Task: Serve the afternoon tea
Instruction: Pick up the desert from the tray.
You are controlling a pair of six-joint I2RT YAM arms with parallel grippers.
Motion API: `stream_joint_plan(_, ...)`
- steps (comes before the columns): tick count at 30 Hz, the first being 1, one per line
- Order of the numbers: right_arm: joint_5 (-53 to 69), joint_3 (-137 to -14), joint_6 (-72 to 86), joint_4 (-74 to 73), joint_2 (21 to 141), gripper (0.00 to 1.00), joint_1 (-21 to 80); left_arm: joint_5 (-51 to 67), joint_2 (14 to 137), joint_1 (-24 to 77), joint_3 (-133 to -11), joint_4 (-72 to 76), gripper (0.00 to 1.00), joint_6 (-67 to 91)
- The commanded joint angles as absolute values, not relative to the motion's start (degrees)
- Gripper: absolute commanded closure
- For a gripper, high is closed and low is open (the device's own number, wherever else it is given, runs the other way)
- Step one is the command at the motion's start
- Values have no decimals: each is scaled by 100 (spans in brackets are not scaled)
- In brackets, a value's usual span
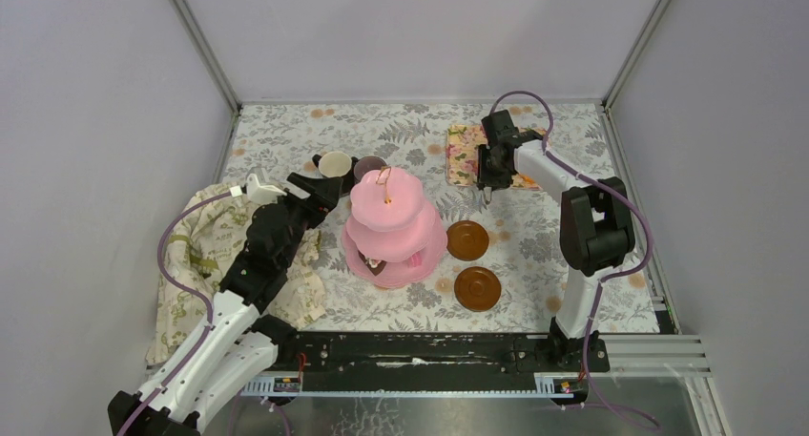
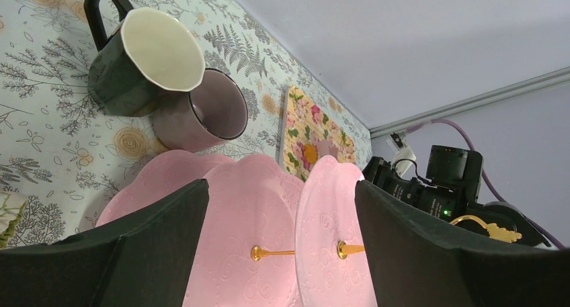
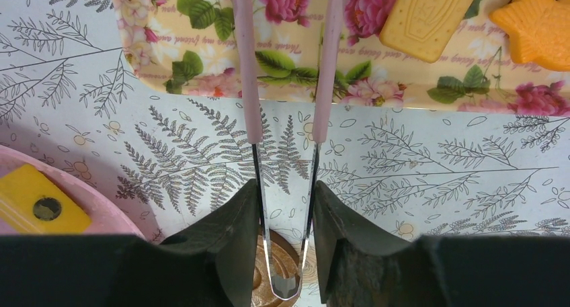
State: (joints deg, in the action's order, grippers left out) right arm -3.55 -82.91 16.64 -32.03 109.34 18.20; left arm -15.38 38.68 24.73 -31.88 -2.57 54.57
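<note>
Cake stand (image 1: 391, 221) placed mid-table, few sweets (image 1: 382, 262) on bottom tier. Yellow biscuit (image 3: 427, 15) and orange star (image 3: 538, 25) not yet taken from tray (image 3: 201, 78). Tongs (image 3: 247, 85) gripped by right gripper (image 3: 286, 213), arms apart, nothing pinched. Mugs (image 1: 335, 163) not yet set on saucers (image 1: 467, 239). Left gripper (image 2: 279, 206) spread wide, empty, near stand.

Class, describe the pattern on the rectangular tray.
The tray shows pink roses and green leaves on yellow, clearest in the right wrist view.

plain lilac booth under even light
pale walls (image 1: 410, 35) meet at metal corner posts (image 1: 203, 45) at 11 and 1 o'clock; a grey fern-print covering (image 1: 401, 307) fills the middle, with a black rail (image 1: 420, 352) at 6 o'clock.
</note>
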Motion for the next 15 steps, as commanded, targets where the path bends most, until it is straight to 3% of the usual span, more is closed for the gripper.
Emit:
stream_joint_plan(1, -400, -8514, 1582, -3316, 10920, 61, 1797, -1495, 3865, 2487, -3156, -62, 13, 5467)
stream_joint_plan(15, -406, -8779, 1562, -3424, 11337, 59, 1792, -1490, 3797, 2487, -3097, -91, 13, 5491)
